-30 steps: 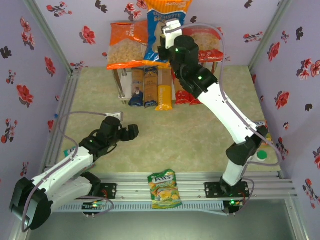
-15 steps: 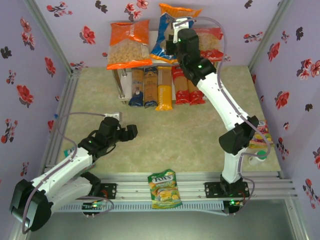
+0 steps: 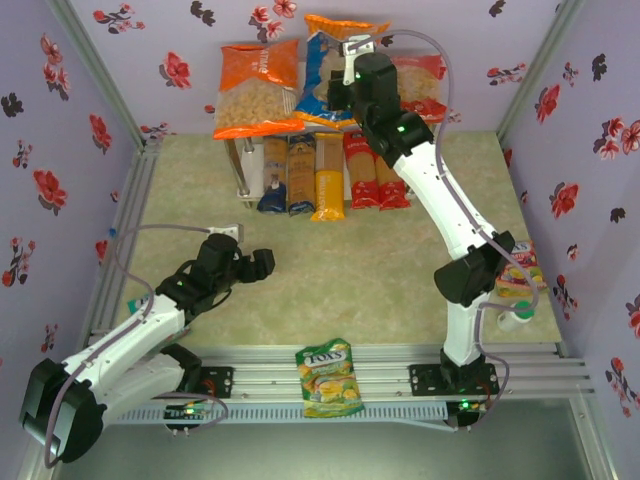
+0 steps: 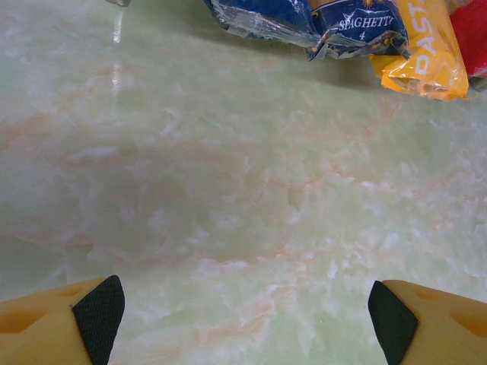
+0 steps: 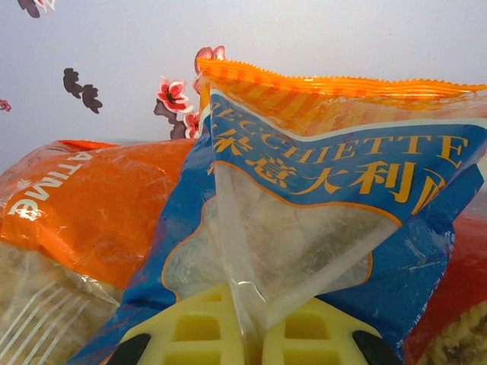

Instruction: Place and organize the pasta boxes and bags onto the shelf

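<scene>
The shelf [image 3: 241, 172] stands at the back centre. On its top board lie an orange bag [image 3: 258, 88] and a red bag [image 3: 422, 82]. Between them sits the blue-and-orange bag [image 3: 322, 72], and my right gripper [image 3: 338, 97] is shut on its clear window fold [image 5: 304, 228], fingers [image 5: 190, 334] pinching the film. Under the top board lie the pasta boxes: two brown ones with blue ends [image 3: 287, 175], a yellow one [image 3: 328, 182] and two red ones [image 3: 370, 172]. My left gripper [image 3: 262, 262] hovers open over bare table, pads [image 4: 99, 315] wide apart, box ends [image 4: 358, 26] ahead.
A green-yellow Fox's candy bag [image 3: 330, 378] lies on the front rail between the arm bases. A red-pink candy bag [image 3: 520, 268] sits by the right wall behind the right arm's elbow. Floral walls close in on three sides.
My right arm has carried the blue-and-orange bag back and down onto the shelf top between the orange and red bags. The left arm has stayed still.
</scene>
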You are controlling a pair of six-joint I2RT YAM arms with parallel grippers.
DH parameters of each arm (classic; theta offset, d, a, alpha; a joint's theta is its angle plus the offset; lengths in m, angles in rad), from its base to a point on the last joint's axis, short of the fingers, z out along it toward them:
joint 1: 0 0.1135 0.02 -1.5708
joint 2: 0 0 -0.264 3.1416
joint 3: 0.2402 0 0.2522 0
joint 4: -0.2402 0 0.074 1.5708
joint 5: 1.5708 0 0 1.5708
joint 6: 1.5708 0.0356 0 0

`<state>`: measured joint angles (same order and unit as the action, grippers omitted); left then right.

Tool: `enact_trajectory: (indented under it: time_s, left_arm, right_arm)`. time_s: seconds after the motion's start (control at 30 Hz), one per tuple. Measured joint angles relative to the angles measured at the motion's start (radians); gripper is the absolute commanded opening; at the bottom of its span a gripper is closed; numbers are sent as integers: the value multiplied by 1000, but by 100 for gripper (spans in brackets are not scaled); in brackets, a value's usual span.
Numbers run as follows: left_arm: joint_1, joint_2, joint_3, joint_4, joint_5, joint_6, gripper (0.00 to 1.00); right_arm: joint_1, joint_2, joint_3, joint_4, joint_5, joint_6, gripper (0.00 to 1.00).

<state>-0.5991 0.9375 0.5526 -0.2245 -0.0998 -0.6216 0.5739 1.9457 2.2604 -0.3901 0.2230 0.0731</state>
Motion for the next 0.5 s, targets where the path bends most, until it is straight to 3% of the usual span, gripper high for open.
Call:
enact_trajectory:
  time_s: [0.27, 0.4, 0.5]
  left_arm:
    - [2, 0, -1, 0, 0, 0, 88]
    - [2, 0, -7, 0, 0, 0, 88]
    - [3, 0, -13, 0, 0, 0, 88]
  right_arm:
    - [0, 15, 18, -12, -3, 0, 0]
    - [-5, 30, 22, -13, -3, 9, 16]
    - [-7, 33, 21, -10, -8, 21, 38]
